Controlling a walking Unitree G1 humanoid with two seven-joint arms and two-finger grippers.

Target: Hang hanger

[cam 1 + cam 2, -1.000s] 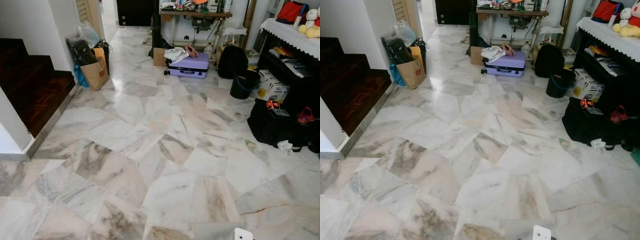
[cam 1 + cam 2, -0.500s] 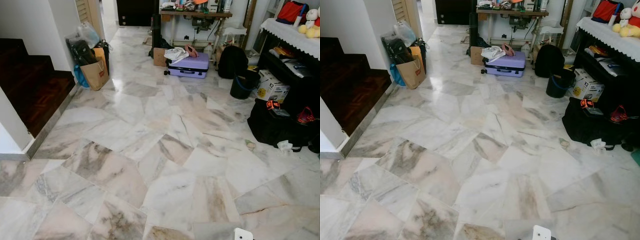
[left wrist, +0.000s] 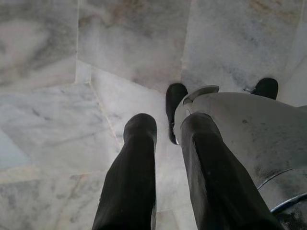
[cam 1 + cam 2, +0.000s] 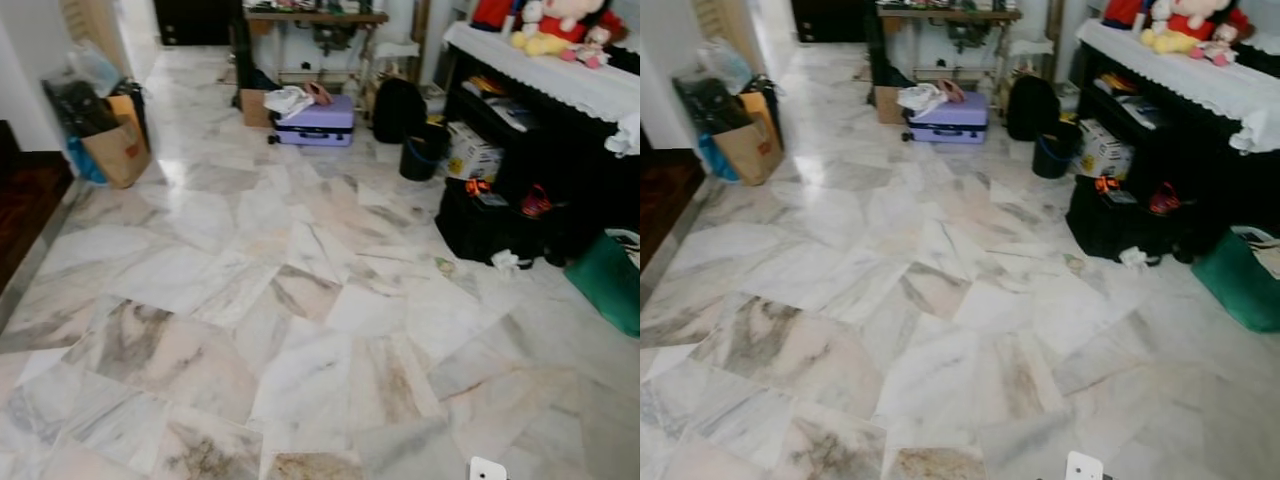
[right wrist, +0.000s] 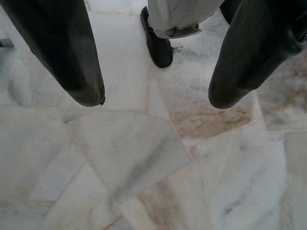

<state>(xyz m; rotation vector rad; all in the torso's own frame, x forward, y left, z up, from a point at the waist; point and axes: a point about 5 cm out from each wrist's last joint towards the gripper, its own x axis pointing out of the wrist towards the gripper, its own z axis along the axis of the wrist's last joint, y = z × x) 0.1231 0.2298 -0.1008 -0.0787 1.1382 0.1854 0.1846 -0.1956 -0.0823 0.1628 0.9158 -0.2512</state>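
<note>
Both arms hang down, left gripper (image 3: 165, 132) and right gripper (image 5: 153, 98) open and empty, so the robot must first find a hanger, maybe past the purple suitcase (image 4: 314, 121) at 12 o'clock.

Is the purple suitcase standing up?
No, the purple suitcase lies flat on the floor with clothes on top.

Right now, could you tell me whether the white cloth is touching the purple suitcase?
Touching. The left eye view shows the white cloth lying on the near-left end of the purple suitcase, overlapping its top with no gap between them.
</note>
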